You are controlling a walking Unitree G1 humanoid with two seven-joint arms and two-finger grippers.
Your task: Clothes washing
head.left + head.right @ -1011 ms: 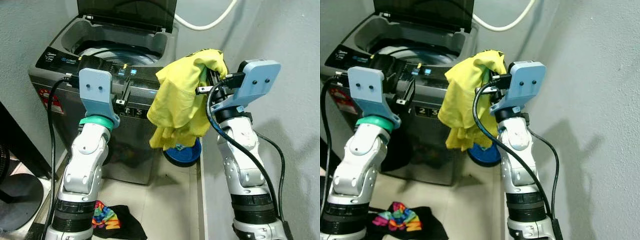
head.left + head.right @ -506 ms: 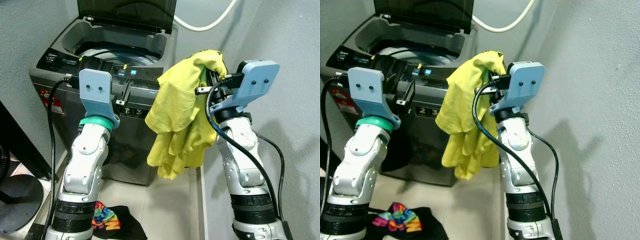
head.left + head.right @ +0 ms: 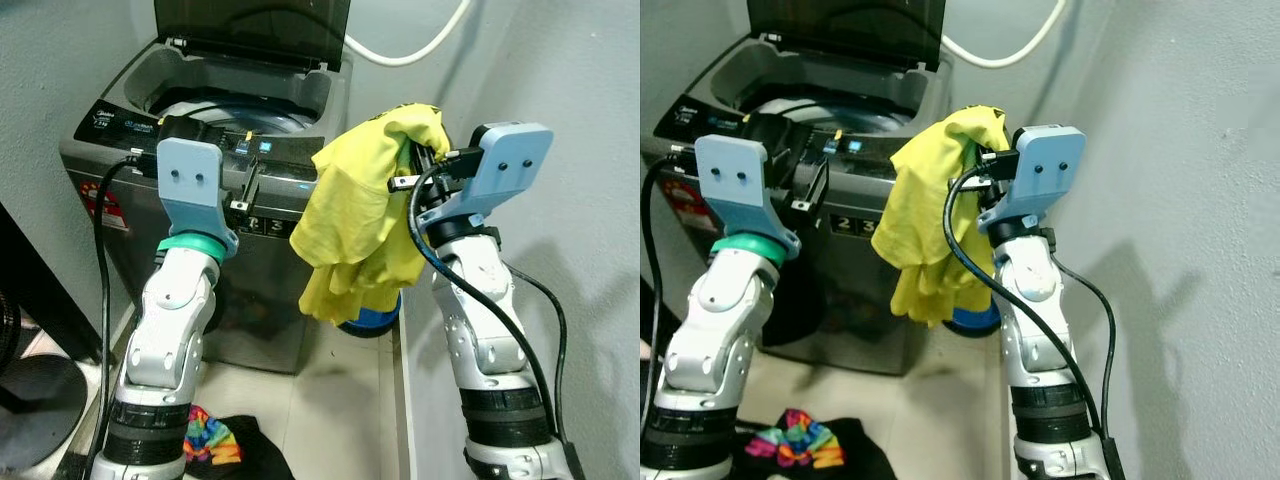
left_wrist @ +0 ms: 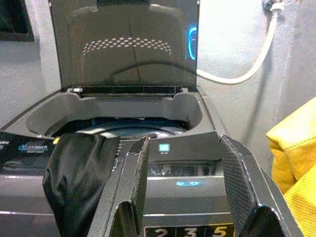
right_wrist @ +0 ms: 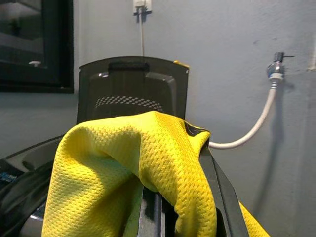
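beside the open washing machine (image 3: 240,110) my right gripper (image 3: 425,160) stays clamped on the yellow shirt (image 3: 365,210), whose hanging tail has bunched back up, so i judge it ready to swing over the drum (image 3: 225,105); my left gripper (image 4: 185,192) hovers spread and empty at the control panel (image 3: 265,185).

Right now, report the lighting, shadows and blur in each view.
Left and right eye views: even light, sharp; the right arm casts a soft shadow on the wall. Left wrist view: bright, with the washing machine lid backlit and small blue panel lights glowing; the left gripper fingers look soft up close. Right wrist view: the yellow shirt is crisp, its mesh weave visible.
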